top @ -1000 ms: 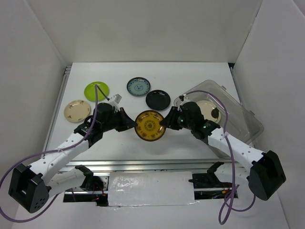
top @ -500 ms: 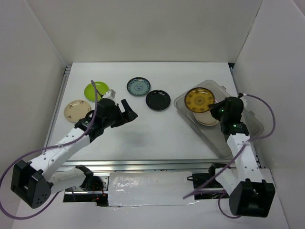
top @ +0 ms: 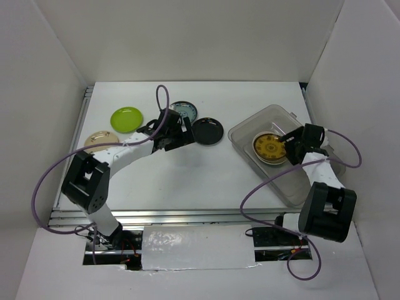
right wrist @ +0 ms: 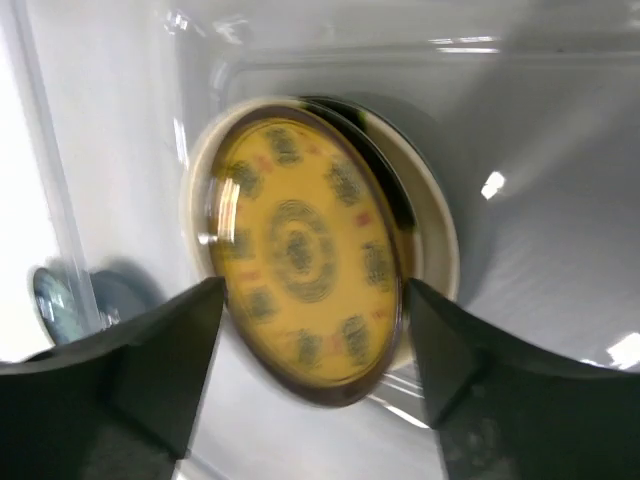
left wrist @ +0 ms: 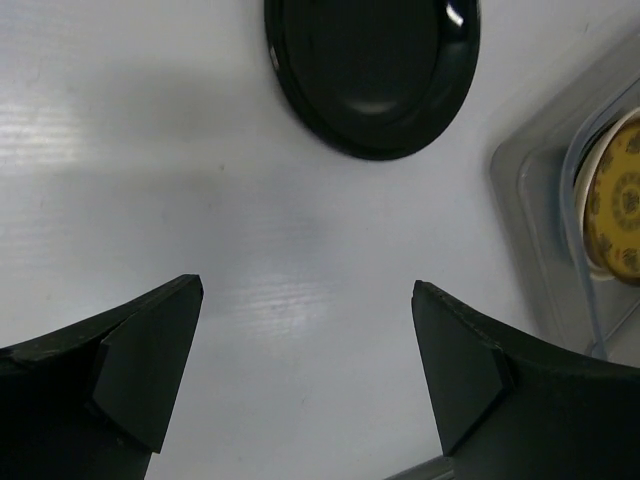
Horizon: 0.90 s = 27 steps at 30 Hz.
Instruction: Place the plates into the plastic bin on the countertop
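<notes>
Plates lie in two groups: four out on the flat white table (top: pixel 206 181) and two inside the clear rectangular plastic bin (top: pixel 253 125), which sits at an angle on the table's right side. In the bin, the mustard-brown patterned round plate (top: pixel 270 146) rests on top of a cream round plate (top: pixel 282 159). The cream rim peeks out along the left and near edges. From the right wrist camera the mustard plate looks slightly tilted on the cream one and a little blurred.

The right gripper (top: pixel 289 142) is just beside the stacked pair inside the bin. Its jaws are spread wide to either side of the mustard plate and grip nothing. I cannot tell whether a finger touches the plate's rim.

On the table, the lime green round plate (top: pixel 125 117) is at the far left. A second cream round plate (top: pixel 100 140) lies nearer the front, partly covered by the left arm's cable. A blue-grey patterned round plate (top: pixel 185 109) sits at the far centre, half hidden behind the left gripper (top: pixel 183 132). The glossy black round plate (top: pixel 207 130) lies just to the right of that gripper, between it and the bin. The left gripper is low over bare table with its jaws wide apart and empty, the black plate ahead of them.
</notes>
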Available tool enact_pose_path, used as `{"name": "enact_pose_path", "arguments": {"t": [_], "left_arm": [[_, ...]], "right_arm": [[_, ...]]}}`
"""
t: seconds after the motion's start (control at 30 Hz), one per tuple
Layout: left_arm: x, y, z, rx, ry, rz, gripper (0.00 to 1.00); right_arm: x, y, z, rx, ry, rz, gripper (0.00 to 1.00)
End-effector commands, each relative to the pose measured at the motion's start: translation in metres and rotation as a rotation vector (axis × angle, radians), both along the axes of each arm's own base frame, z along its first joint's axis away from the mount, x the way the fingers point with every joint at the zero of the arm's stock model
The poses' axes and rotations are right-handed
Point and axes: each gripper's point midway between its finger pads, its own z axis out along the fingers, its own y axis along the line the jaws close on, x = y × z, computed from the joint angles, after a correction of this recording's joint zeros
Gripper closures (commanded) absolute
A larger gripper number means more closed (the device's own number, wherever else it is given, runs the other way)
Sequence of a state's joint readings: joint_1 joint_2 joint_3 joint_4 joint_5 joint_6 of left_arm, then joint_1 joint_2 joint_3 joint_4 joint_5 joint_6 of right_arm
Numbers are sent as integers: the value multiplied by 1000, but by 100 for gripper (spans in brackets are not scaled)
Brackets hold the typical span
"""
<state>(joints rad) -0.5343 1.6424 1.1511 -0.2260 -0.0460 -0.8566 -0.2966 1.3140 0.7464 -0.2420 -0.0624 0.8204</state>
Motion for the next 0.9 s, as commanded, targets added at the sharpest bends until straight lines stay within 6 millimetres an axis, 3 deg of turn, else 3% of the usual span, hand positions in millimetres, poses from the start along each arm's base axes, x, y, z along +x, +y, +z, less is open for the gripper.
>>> {"name": "enact_pose_path", "arguments": {"t": [0.0,0.07,0.1,0.13,0.17,0.23,0.27,0.33,0.37,0.47,0.57,0.63,0.67,0.77,0.87], "left_arm": [[31,-9,19,16,-71,-15,1],[39,-8,-3,46,-19,-11,1],[44,-8,-8,50,-7,-7,1],[54,-10,-5,51,-18,-7,1],[56,-9,-25,74,26,-5,1],[67,-15,-29,76,35,-8,1],[70,-16,-47,92,69,-5,1],[74,-18,-57,100,91,8,1],[74,-18,-71,114,119,14,1],[77,-18,-87,128,142,41,1],[80,-21,-99,116,145,53,9],[83,-22,-102,110,146,63,25],[82,-21,-107,112,157,74,38],[81,-23,-109,99,155,84,49],[81,-22,-108,96,149,96,69]], "right_arm": [[5,-3,37,-48,-85,-7,15],[-11,-6,33,-78,-65,-48,11],[-20,-5,40,-90,-82,-63,1],[-24,-5,42,-95,-90,-77,0],[-29,-6,42,-99,-92,-87,0],[-41,-2,42,-92,-88,-84,0],[-44,5,40,-82,-84,-61,0],[-48,11,47,-104,-119,-37,0],[-50,12,47,-107,-123,-34,0],[-57,24,61,-109,-174,29,0],[-61,49,79,-83,-267,146,0],[-66,59,86,-82,-303,192,0],[-71,61,94,-93,-333,201,0],[-78,63,107,-107,-374,210,0],[-82,65,115,-113,-390,225,0]]}}
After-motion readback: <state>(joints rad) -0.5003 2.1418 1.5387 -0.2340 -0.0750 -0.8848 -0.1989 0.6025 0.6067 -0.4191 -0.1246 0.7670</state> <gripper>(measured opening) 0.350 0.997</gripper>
